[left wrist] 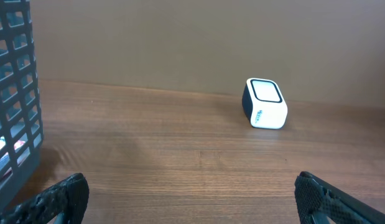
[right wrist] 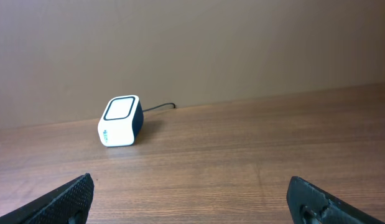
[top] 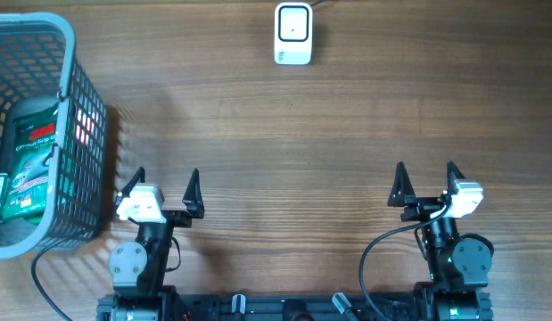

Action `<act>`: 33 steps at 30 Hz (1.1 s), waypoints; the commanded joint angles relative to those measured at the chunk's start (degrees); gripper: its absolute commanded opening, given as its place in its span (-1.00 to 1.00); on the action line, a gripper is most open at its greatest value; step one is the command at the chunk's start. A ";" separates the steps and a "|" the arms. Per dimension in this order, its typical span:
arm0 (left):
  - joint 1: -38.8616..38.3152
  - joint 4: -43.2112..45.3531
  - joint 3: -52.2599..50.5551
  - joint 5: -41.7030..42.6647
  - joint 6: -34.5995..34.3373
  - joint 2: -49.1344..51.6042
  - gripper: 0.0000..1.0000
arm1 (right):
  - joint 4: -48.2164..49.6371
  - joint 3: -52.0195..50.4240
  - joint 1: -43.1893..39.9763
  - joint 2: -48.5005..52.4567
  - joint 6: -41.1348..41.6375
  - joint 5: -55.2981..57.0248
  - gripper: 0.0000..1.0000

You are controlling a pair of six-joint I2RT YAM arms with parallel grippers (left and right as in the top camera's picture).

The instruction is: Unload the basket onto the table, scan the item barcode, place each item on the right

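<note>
Left gripper [top: 167, 176]: jaws spread wide with nothing between them, well above bare wood, well short of the scanner [top: 292, 34] and to its left
Right gripper [top: 425, 169]: jaws just as wide and empty, well short of the scanner and to its right
Arm pose: both arms folded back at the robot's edge of the table [top: 302, 134], fingers pointing across it toward the scanner's edge, the two wrists level with each other
Basket [top: 79, 125]: grey plastic mesh, far left of the scanner, near the outer finger of the left arm
Basket contents: green packet [top: 30, 152] with red and white print lying inside; its barcode cannot be made out
Scanner: small white box with a dark side, standing at the far edge, thin cable [right wrist: 158, 107] trailing off behind it
</note>
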 commanded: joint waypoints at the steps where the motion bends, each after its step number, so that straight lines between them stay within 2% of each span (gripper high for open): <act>1: 0.31 -1.44 4.04 0.92 -0.96 0.81 1.00 | 0.15 -0.07 0.22 0.09 0.66 0.74 1.00; 7: 0.31 -6.05 16.52 0.50 -0.98 11.34 1.00 | 0.15 -0.07 0.22 0.09 0.68 0.74 0.99; 14: 0.31 -5.51 32.02 -0.11 -0.98 35.45 1.00 | 0.15 -0.07 0.24 0.09 0.68 0.74 1.00; 19: 0.31 -1.36 37.81 -0.17 -0.96 38.69 1.00 | 0.15 -0.07 0.24 0.09 0.66 0.74 0.99; 27: 0.31 -16.50 49.77 -0.72 -3.13 43.04 1.00 | 0.15 -0.07 0.22 0.09 0.66 0.74 0.99; 33: 1.70 -34.77 71.10 -13.92 -9.77 54.18 1.00 | 0.15 -0.07 0.22 0.09 0.66 0.74 0.99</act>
